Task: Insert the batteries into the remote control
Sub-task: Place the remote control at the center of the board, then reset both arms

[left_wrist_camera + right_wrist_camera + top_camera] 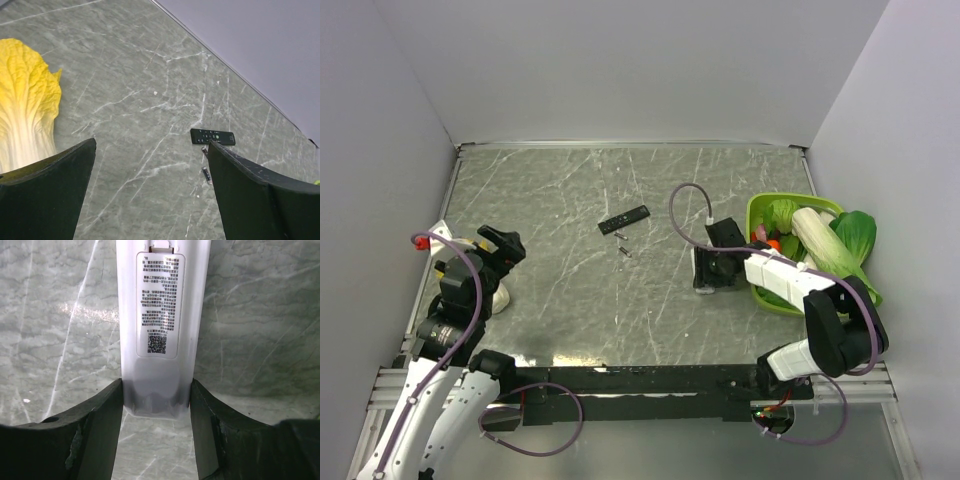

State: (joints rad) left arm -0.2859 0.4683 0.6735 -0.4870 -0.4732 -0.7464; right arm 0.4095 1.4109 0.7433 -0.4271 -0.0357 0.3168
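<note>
right gripper (157, 385) at 3 o'clock clamped on remote control (157, 315), label up, left gripper (152, 144) at 8 o'clock spread wide, batteries (626, 251) 6 o'clock of black remote (623, 219)

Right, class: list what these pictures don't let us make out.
Front of the white remote: faces the table, right wrist view.
Its far end: cut off by that view's top edge.
Batteries: too small to tell their ends, left wrist and top views.
Cabbage: cut off by left wrist view's left edge.
</note>
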